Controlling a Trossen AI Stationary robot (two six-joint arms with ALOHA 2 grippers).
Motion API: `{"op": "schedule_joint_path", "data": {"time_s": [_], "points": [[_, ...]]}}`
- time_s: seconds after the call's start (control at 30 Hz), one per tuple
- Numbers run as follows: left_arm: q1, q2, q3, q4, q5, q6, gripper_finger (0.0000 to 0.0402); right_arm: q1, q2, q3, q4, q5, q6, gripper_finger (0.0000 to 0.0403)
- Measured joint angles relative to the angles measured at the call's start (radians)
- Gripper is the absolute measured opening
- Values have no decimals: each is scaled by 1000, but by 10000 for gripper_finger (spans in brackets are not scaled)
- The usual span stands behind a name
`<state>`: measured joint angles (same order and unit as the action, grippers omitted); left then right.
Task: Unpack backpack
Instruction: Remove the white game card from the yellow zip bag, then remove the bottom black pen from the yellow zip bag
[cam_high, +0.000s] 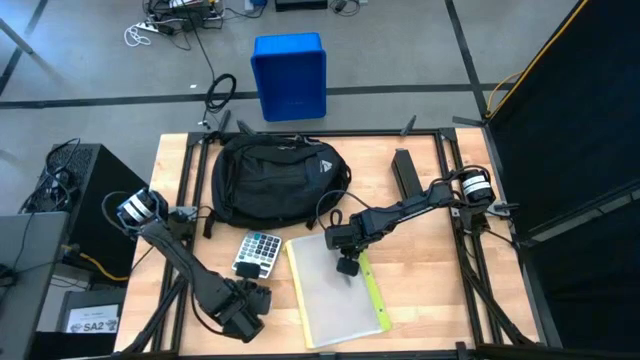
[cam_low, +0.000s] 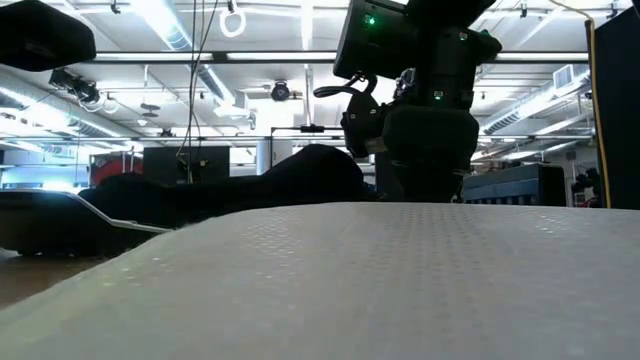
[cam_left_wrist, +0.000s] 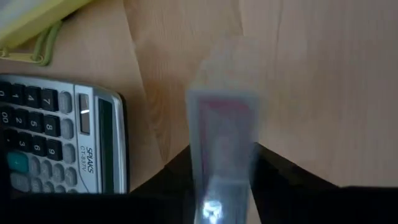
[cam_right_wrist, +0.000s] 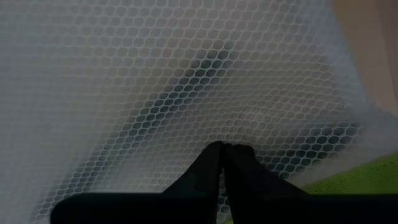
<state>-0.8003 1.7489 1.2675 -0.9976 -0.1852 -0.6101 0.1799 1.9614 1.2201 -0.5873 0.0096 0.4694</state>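
The black backpack (cam_high: 275, 180) lies on the far middle of the table and shows as a dark hump in the low view (cam_low: 300, 170). A translucent mesh pouch (cam_high: 335, 292) with a yellow-green edge lies flat at the near middle. My right gripper (cam_high: 347, 265) (cam_right_wrist: 222, 148) is shut on the pouch's far part. My left gripper (cam_high: 245, 300) is near the table's near-left, next to a grey calculator (cam_high: 258, 253) (cam_left_wrist: 56, 143). It is opening around a small clear case with pink inside (cam_left_wrist: 224, 143). My left gripper has the small clear case (cam_left_wrist: 222, 171) between its two fingers, and the case reaches out along them past the tips. Whether it rests on the wood or is lifted, I cannot tell. My right gripper comes from above with its fingertips (cam_right_wrist: 211, 158) closed on the pouch's mesh face (cam_right_wrist: 224, 127). Creases run from the tips. One layer or several, I cannot tell. The rest of the pouch lies on the table.
A blue plastic bin (cam_high: 289, 76) stands on the floor beyond the far edge, with cables near it. A black flat piece (cam_high: 405, 172) lies at the far right of the table. Bare wood (cam_high: 440, 290) shows at the near right.
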Motion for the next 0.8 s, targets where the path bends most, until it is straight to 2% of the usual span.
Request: {"op": "schedule_joint_path", "data": {"time_s": [0.27, 0.37, 0.47, 0.53, 0.6, 0.67, 0.8], "points": [[8, 0, 5, -8, -1, 26, 122, 0, 0, 0, 2, 0, 1, 0], [11, 0, 63, -81, -19, 23, 123, 0, 0, 1, 2, -1, 1, 0], [12, 0, 151, -185, -149, 1, 123, -1, 0, 1, 3, -1, 2, 0], [3, -1, 203, -196, -255, 8, 123, -1, 0, 1, 4, -1, 3, 0], [-4, -2, 224, -128, -321, 62, 122, -1, 0, 1, 5, -2, 5, 0], [-6, -2, 212, 42, -317, 164, 121, -1, 0, 1, 5, -2, 7, 0], [20, 28, 139, 355, -148, 309, 120, -1, 0, 1, 8, -3, 7, 0]]}}
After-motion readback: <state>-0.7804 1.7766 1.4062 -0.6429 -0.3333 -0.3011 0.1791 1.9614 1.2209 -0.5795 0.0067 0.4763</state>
